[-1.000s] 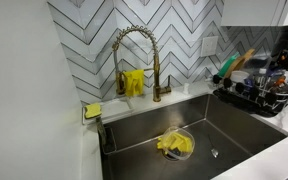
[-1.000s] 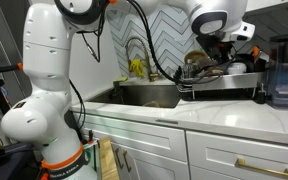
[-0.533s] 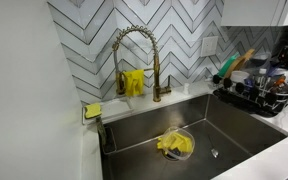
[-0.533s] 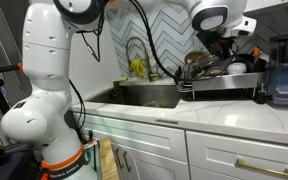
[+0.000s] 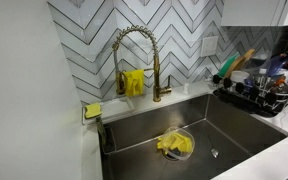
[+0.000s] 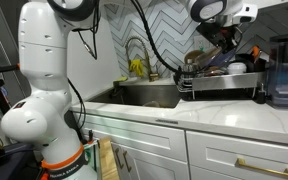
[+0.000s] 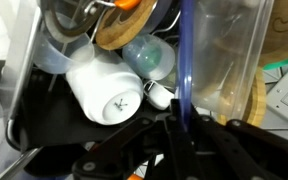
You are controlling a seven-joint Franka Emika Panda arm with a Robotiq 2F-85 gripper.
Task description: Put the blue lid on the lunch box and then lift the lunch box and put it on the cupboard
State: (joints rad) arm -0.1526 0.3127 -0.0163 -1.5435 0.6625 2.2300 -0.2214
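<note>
In the wrist view my gripper [image 7: 180,125] is shut on the blue lid [image 7: 184,60]. The lid shows edge-on as a thin blue-violet strip rising from between the fingers. Behind it stands a clear plastic container [image 7: 224,50], probably the lunch box, in the black dish rack [image 7: 24,110]. In an exterior view the gripper [image 6: 225,47] hangs above the dish rack [image 6: 219,85] on the counter. In an exterior view the lid shows as a bluish patch [image 5: 274,68] over the rack.
The rack holds a white mug [image 7: 106,88], a clear glass [image 7: 149,55] and wooden pieces [image 7: 124,25]. A green-handled brush [image 5: 229,66] sticks out of the rack. The sink [image 5: 234,130] holds a bowl with a yellow cloth [image 5: 175,144]. A gold faucet [image 5: 134,60] stands behind it.
The gripper has risen above the dish rack and the wrist has turned a little, with the blue lid held in it.
</note>
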